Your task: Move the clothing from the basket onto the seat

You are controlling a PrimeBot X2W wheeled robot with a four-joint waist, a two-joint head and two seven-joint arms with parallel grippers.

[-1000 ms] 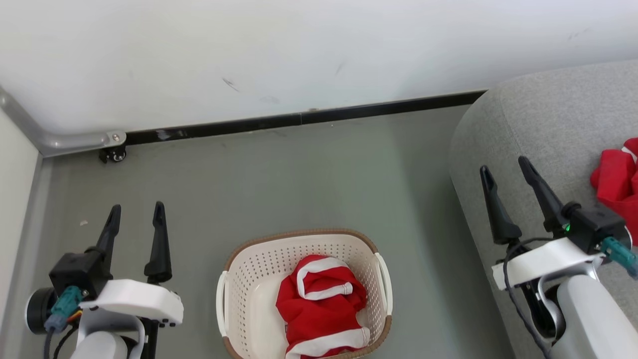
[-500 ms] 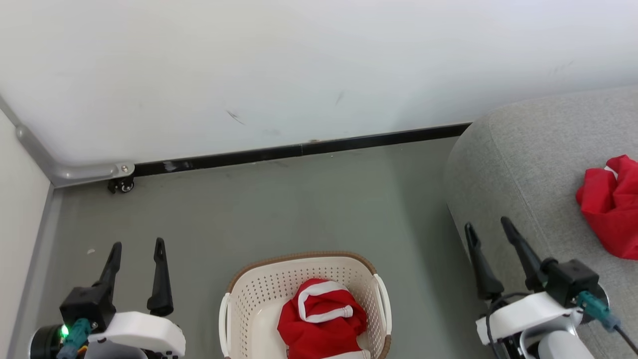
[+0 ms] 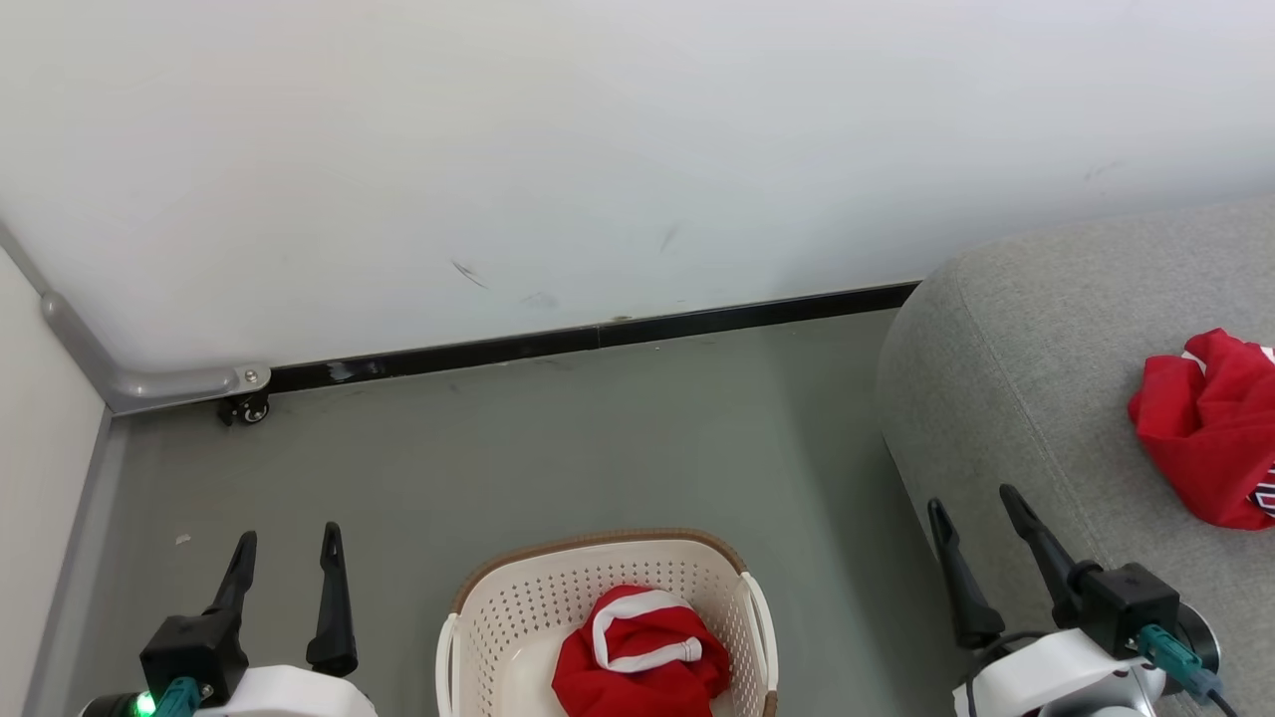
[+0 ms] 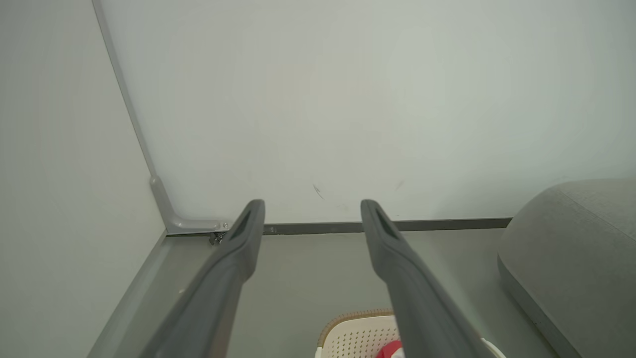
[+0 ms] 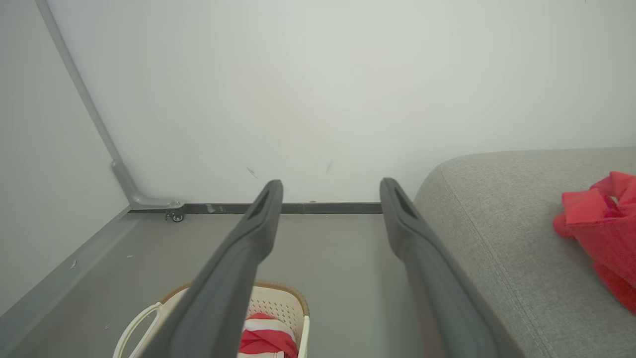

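Plainly, left end effector (image 3: 289,531) and right end effector (image 3: 971,497) both spread wide, empty, either side of the basket (image 3: 598,542)

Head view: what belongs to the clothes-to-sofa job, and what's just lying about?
Job:
- basket
- red garment in the basket
- sofa
- red garment on the sofa

Lying about:
- caster wheel at the wall's foot
- grey corner rail
- pale scrap on the floor

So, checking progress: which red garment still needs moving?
The white-trimmed red garment in the basket; the other garment already lies on the grey seat.
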